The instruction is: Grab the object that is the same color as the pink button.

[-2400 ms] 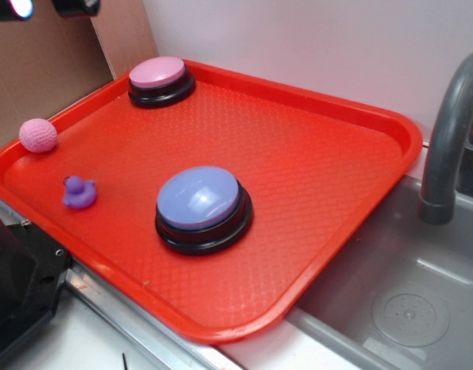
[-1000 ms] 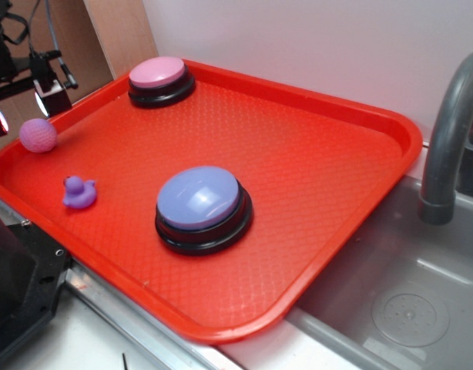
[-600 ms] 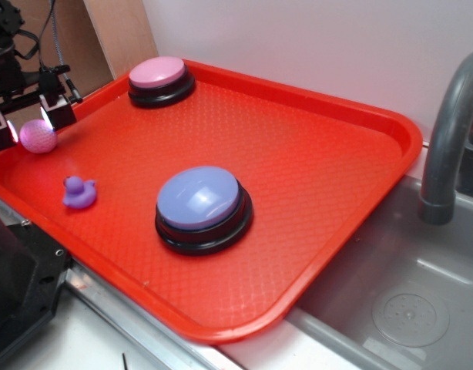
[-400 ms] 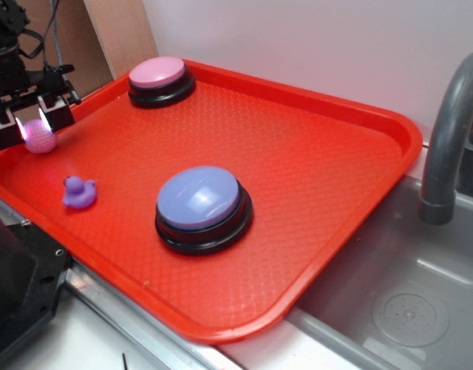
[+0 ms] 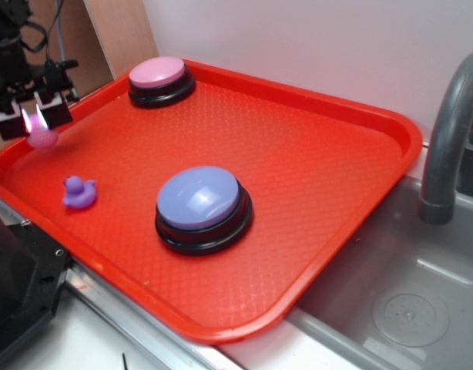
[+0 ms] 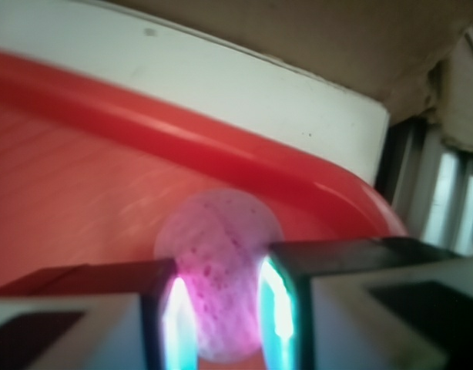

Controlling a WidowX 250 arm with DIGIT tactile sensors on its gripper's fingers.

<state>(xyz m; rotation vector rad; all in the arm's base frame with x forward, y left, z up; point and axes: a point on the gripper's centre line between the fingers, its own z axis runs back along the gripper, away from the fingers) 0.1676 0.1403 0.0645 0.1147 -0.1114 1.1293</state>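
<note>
Red tray [image 5: 313, 177] sits beside a grey sink [image 5: 406, 308] with a grey faucet [image 5: 448, 131] at right; plain wall behind, brown board at far left; pink button [image 5: 157, 73] on black base at tray's far left corner; lavender-blue button [image 5: 199, 197] near tray centre, toward the near edge; purple duck [image 5: 78, 192] at near left; hand [image 5: 31, 121] at the tray's left edge, its 2 fingers [image 6: 344, 308] closed around the pink ball [image 5: 42, 137]; wrist view shows the pink ball [image 6: 218, 254] pinched between both pads, just inside the tray rim [image 6: 182, 139]; ball well apart from both buttons, duck just nearer than it.
</note>
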